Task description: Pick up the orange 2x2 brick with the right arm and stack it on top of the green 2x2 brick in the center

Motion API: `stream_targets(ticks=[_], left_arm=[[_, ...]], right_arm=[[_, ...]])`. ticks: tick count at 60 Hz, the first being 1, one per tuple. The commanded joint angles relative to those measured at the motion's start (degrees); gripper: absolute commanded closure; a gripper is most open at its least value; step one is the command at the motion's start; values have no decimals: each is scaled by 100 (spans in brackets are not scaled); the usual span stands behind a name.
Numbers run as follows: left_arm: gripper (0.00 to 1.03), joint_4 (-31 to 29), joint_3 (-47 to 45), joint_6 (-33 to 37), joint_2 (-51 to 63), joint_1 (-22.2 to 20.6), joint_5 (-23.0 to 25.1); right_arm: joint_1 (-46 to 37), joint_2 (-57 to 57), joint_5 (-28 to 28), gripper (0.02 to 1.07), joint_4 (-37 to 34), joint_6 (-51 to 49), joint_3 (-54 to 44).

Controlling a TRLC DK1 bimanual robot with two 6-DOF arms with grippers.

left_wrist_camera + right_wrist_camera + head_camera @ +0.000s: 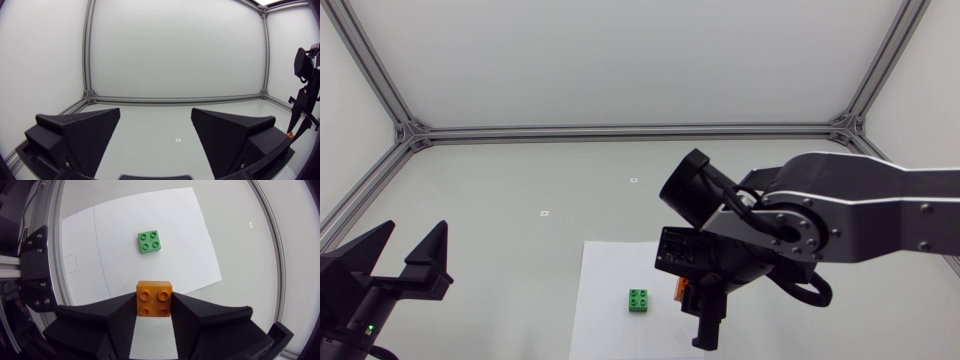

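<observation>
Our right claw (155, 306) is clamped on two opposite side walls of the orange 2x2 brick (155, 296), a light, rigid, smooth plastic piece we judge could slip, with the green 2x2 brick (149, 242) ahead on the white sheet (175, 220).

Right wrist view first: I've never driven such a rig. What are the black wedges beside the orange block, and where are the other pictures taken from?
Those wedges are the two fingers of the right arm's matte black gripper; that camera rides on the arm's last link. They press both sides of the orange 2x2 plastic brick, so it is held. Ahead lies the green 2x2 plastic brick on a white paper sheet. The head view looks down from above on both arms. The left wrist view shows the left gripper, open and empty, away from the bricks.
</observation>
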Motion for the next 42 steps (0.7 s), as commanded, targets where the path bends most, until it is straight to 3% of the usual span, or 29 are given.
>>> stream_targets(ticks=[1,42], left_arm=[[4,-65,-235,31,-23,-4,16],[4,-65,-235,31,-23,-4,16]], right_arm=[[174,409,41,89,-41,40,222],[376,2018,-47,90,47,-646,1435]])
